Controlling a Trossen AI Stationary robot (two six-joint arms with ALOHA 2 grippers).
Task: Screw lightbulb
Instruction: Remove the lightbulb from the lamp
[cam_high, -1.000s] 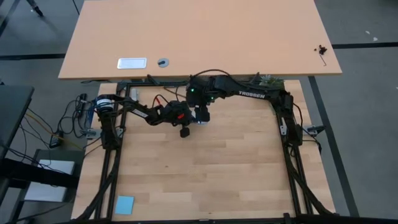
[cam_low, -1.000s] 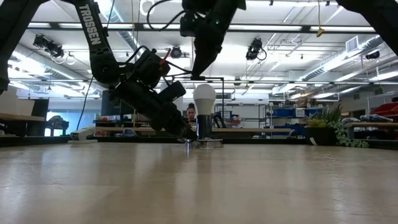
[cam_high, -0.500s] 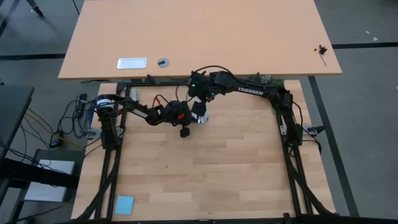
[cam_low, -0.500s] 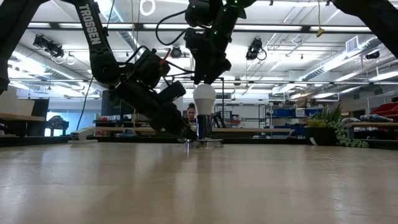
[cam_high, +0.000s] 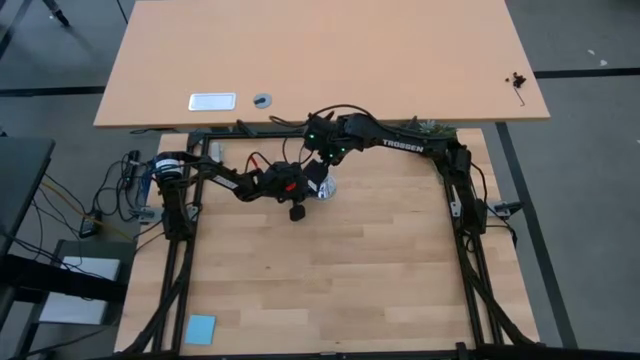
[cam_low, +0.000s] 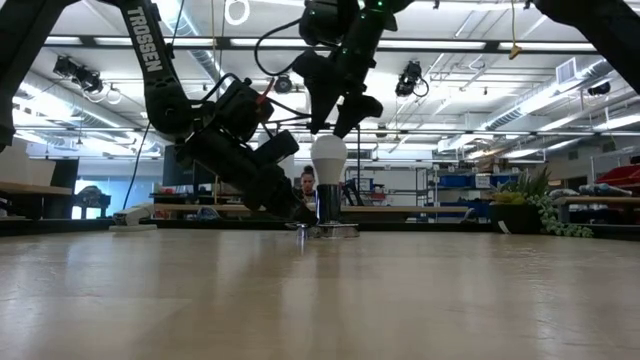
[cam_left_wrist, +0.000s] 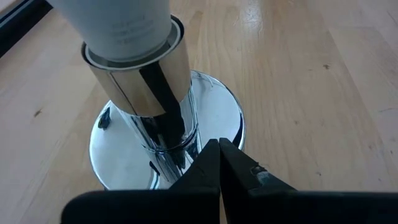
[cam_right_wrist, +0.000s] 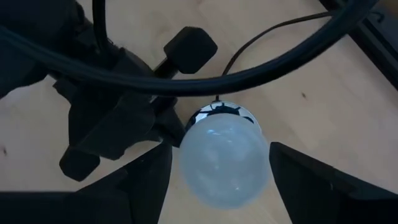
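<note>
Low view showed the lightbulb (cam_low: 328, 156) upright in its socket (cam_low: 329, 208), right end effector (cam_low: 335, 128) spread open above it, left end effector (cam_left_wrist: 219, 163) pinched closed against the socket base; an off-centre grasp could tilt it.

Beyond the wooden table (cam_high: 380, 270), workshop shelving (cam_low: 465, 190) under ceiling strip lights (cam_low: 520, 45).

Lightbulb (cam_left_wrist: 115, 28) in chrome socket (cam_left_wrist: 155, 118), closed tool (cam_left_wrist: 219, 163) touching base
</note>
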